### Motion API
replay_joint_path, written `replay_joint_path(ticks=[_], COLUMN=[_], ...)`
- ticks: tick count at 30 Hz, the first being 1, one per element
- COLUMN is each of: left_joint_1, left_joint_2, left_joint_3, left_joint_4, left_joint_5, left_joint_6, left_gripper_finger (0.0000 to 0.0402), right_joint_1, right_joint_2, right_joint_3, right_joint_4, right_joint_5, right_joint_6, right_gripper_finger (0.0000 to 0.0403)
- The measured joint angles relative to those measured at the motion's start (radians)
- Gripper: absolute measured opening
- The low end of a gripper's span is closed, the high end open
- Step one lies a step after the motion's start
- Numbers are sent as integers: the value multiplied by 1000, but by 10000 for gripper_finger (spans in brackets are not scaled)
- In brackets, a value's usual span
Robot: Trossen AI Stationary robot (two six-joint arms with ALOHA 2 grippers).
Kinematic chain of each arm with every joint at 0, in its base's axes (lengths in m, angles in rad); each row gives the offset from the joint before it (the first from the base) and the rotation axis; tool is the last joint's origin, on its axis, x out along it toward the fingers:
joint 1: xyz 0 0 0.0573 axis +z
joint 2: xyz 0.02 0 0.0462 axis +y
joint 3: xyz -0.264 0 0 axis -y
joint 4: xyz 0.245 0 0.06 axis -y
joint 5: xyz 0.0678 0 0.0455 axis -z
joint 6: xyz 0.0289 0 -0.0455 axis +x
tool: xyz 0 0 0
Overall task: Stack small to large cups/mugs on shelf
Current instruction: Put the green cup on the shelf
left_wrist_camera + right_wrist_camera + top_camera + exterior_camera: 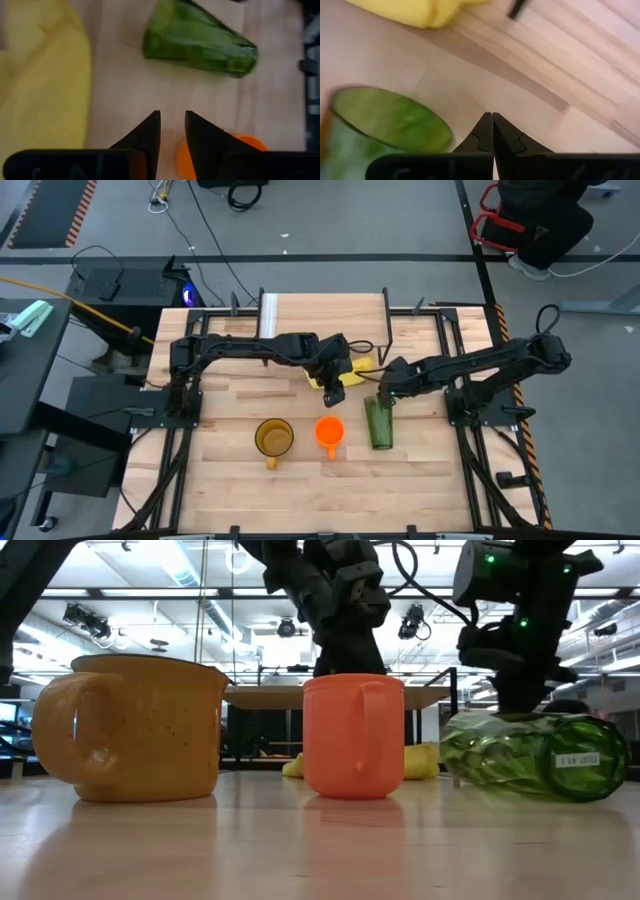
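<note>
**Lying on its side: the green tumbler, with two mugs upright beside it**

Spanning the middle of the high view is a pale slatted wooden tabletop [220, 480] set in a dark metal frame, on a grey floor with cables and a black and orange striped mat at the far left corner. The low view looks across the table into a bright hall with ceiling lamps and a long bench behind.

Near the front edge stand a wide amber-yellow speckled mug with a handle [274, 438] and, to its right, a small orange mug [329, 431], both upright and apart. Right of the orange mug, a tall translucent green tumbler [379, 423] lies on its side, a small label showing on its base in the low view. A crumpled yellow cloth [352, 368] sits behind them, near the table's middle.

The left gripper [333, 393] hangs just behind the orange mug, its dark fingers slightly parted with nothing between them. The right gripper [385, 394] hovers at the far end of the tumbler, fingers pressed together and empty.

The left arm covers part of the cloth. A low rack with a wooden top board is hard to pick out against the table's far edge. Both wrist views are blurred, and the left one shows only a sliver of the orange mug.
</note>
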Motion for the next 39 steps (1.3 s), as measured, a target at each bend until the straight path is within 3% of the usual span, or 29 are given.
replay_joint_path(ticks=[6,15,18,22,27,33,39], left_joint_1=[4,61,71,72,72,70,70], left_joint_2=[22,31,32,32,32,32,32], left_joint_3=[-1,0,0,0,0,0,0], left_joint_4=[0,6,9,17,19,19,20], left_joint_5=[40,37,37,38,63,68,68], left_joint_6=[24,39,39,40,40,61,60], left_gripper_finger=[103,103,103,105,105,106,107], right_joint_1=[135,525,641,733,841,980,1014], right_joint_2=[-21,-18,7,78,181,344,499], right_joint_3=[0,0,0,0,0,0,0], right_joint_4=[-77,-55,22,194,193,236,311], right_joint_5=[-79,-53,-3,76,138,429,451], right_joint_6=[159,474,555,546,664,806,879], right_gripper_finger=[3,3,2,2,2,1,1])
